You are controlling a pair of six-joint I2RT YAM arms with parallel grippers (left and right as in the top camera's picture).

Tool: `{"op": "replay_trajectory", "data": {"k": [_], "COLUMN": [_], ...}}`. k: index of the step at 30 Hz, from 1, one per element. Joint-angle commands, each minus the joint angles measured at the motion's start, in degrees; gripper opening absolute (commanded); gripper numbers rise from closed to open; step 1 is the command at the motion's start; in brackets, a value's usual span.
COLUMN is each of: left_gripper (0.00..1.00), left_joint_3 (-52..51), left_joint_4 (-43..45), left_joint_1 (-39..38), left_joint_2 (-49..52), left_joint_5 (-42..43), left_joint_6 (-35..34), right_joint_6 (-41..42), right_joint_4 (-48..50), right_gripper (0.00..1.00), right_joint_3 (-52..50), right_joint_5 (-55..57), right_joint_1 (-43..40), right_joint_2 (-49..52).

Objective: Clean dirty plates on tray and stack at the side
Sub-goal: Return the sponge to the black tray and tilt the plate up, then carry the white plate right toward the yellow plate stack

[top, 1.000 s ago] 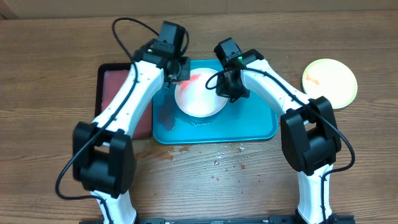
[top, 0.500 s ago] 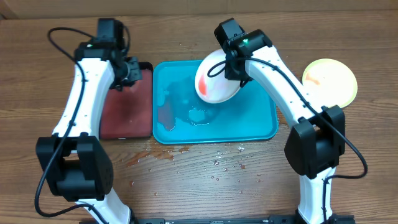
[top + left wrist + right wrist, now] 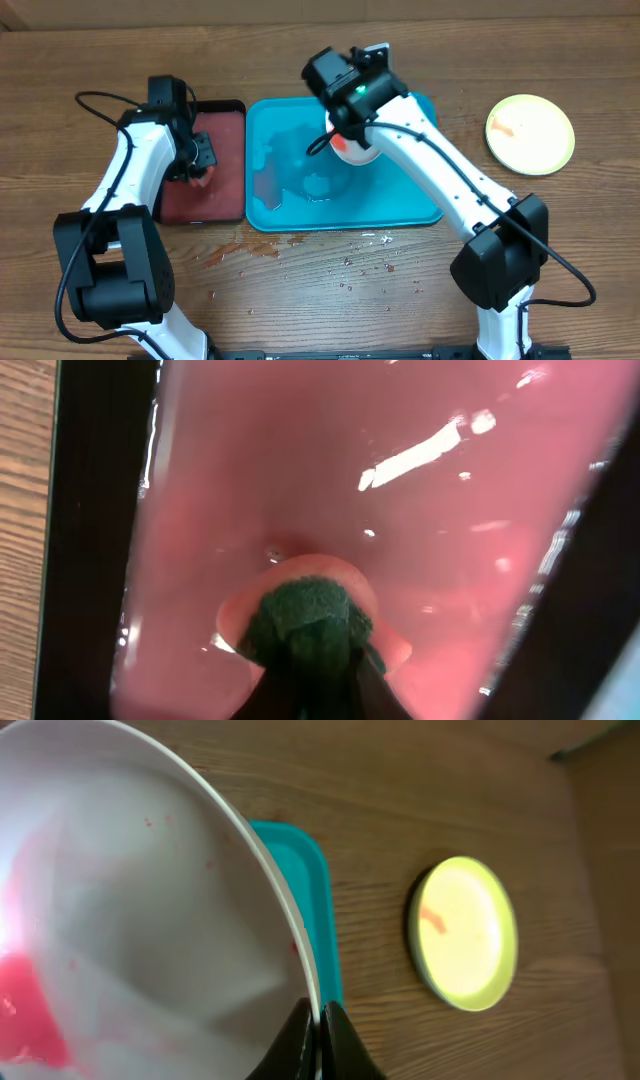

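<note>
My right gripper (image 3: 320, 1010) is shut on the rim of the white plate (image 3: 150, 920), which it holds tilted above the turquoise tray (image 3: 400, 190). A red sauce smear (image 3: 20, 1000) remains on the plate's face. From overhead, the right arm hides most of the white plate (image 3: 353, 153). My left gripper (image 3: 200, 165) holds a green-topped sponge (image 3: 305, 622), pressed into the reddish liquid of the black tray (image 3: 215, 105). A lime green plate (image 3: 530, 133) with a faint red mark lies on the table at the far right.
Puddles of water lie on the turquoise tray's floor (image 3: 315, 185). Droplets and reddish spatter (image 3: 350, 262) dot the wooden table in front of the tray. The black tray sits right against the turquoise tray's left side.
My left arm swung from the white plate to the black tray and lowered the sponge into the liquid. My right arm lifted and tilted the white plate.
</note>
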Motion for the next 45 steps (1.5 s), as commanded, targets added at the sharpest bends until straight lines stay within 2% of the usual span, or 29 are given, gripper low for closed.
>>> {"op": "replay_trajectory", "data": {"k": [1,3,5,11,17,26,32,45], "left_gripper": [0.71,0.89,1.00,1.00,1.00,1.00,1.00,1.00], "left_joint_3": [-0.8,-0.7,-0.3,1.2,1.2,1.2,1.2,1.2], "left_joint_4": [0.9,1.1,1.1,1.6,4.3,4.7,4.8,4.5], "left_joint_1": [0.3,0.3,0.3,0.3,0.3,0.3,0.3,0.3], "left_joint_2": [-1.2,-1.3,-1.4,-5.0,-14.9,-28.1,-31.8,-32.0], "left_joint_5": [-4.2,-4.2,-3.5,1.0,5.7,5.9,5.9,5.9], "left_joint_6": [0.8,0.8,0.8,1.7,4.1,7.3,7.5,7.6], "right_joint_6": [-0.2,-0.2,-0.2,-0.2,-0.2,-0.2,-1.1,-1.1], "right_joint_4": [-0.7,-1.3,-1.7,-2.4,-2.1,-1.2,-0.9,-0.8], "right_gripper": [0.04,0.04,0.04,0.04,0.04,0.04,0.04,0.04], "right_joint_3": [1.7,1.7,1.7,1.7,1.7,1.7,1.7,1.7], "right_joint_5": [7.8,10.2,13.1,22.7,30.0,43.1,43.5,40.7], "right_joint_1": [0.9,1.4,1.9,3.8,6.2,10.1,12.1,12.3], "right_joint_2": [-2.4,-2.4,-2.4,-2.4,-2.4,-2.4,-2.4,-2.4]}}
